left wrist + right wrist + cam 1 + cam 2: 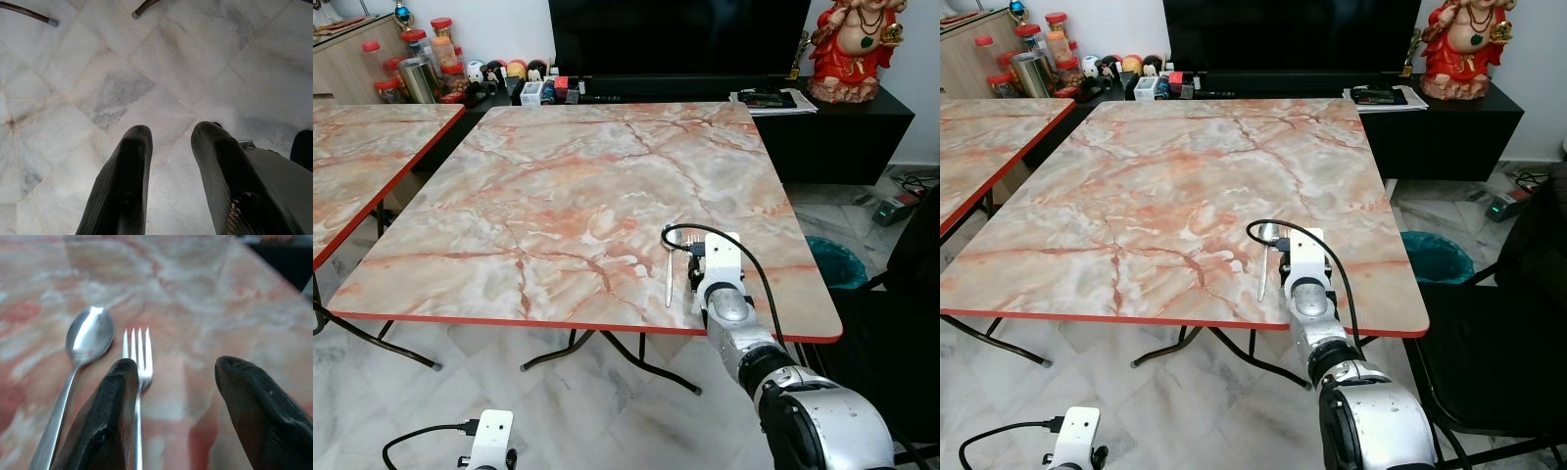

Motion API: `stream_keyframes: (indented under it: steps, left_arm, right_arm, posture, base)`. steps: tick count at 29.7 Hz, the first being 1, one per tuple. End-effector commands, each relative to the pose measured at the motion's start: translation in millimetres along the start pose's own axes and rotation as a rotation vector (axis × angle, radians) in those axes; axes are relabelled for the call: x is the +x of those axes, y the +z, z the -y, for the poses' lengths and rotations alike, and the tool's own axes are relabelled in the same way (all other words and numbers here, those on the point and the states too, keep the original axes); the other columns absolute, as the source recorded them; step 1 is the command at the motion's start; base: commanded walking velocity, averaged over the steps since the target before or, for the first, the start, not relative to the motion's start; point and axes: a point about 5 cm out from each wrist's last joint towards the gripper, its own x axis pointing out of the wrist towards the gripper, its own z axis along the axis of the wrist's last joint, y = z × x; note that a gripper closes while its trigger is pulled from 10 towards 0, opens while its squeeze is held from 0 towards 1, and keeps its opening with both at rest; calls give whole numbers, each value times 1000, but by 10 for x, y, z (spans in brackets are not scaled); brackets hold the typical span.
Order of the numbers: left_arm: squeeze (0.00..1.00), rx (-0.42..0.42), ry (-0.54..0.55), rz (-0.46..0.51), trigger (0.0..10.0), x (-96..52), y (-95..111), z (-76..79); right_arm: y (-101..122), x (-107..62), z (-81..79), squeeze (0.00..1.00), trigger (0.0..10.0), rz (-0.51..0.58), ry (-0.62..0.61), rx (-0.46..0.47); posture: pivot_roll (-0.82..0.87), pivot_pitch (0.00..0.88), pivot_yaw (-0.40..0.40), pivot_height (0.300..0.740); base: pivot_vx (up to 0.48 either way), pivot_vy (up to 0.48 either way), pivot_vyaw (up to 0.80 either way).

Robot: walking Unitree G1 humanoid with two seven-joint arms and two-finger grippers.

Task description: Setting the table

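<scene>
The right gripper (171, 396) reaches low over the marble tabletop (568, 196) near its front edge, fingers spread and empty. Its wrist view shows a fork (138, 357) lying just beside a spoon (88, 340). The left gripper (171, 171) hangs open above the tiled floor (146, 73).

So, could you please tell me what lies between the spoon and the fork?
The right gripper's left finger separates the spoon from the fork, as the right wrist view shows.
</scene>
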Motion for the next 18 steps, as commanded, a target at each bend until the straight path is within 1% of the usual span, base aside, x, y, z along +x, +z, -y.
stream_keyframes:
  steps: [1,7,10,11,12,13,14,15,16,17,18]
  left_arm:
    - [0,16,8,-17,10000,-5,-24,-63]
    - [0,21,5,-15,10000,-1,-7,-67]
    - [0,22,5,-12,10000,1,1,-67]
    - [0,22,5,-12,10000,1,2,-68]
    - [0,22,6,-11,10000,1,3,-70]
    - [0,22,6,-11,10000,1,3,-70]
    - [0,22,6,-11,10000,1,2,-71]
    - [0,24,4,-11,10000,0,1,-70]
    - [0,25,3,-10,10000,0,0,-66]
    - [0,25,2,-8,10000,1,3,-60]
    - [0,25,2,-8,10000,1,3,-60]
  right_arm:
    - [175,27,-4,0,10000,67,-7,-6]
    - [257,40,9,0,10000,95,-19,20]
    - [365,51,40,0,10000,146,-43,51]
    - [420,54,54,0,10000,176,-52,55]
    - [531,55,77,0,10000,235,-70,61]
    - [531,55,77,0,10000,235,-70,61]
    - [577,54,86,0,10000,260,-76,62]
    - [696,48,96,0,10000,321,-82,72]
    - [755,41,100,0,10000,353,-86,81]
    - [805,34,102,0,10000,381,-88,85]
    - [805,34,102,0,10000,381,-88,85]
  posture:
    - [74,0,55,740]
    - [75,0,60,740]
    - [75,0,61,740]
    - [76,0,62,740]
    - [73,0,64,740]
    - [73,0,64,740]
    - [73,0,64,740]
    - [71,0,65,740]
    - [71,0,65,740]
    - [71,0,65,740]
    - [71,0,65,740]
  base:
    - [0,0,0]
    - [0,0,0]
    - [0,0,0]
    - [0,0,0]
    - [0,0,0]
    - [0,0,0]
    - [0,0,0]
    - [0,0,0]
    - [0,0,0]
    - [0,0,0]
    - [0,0,0]
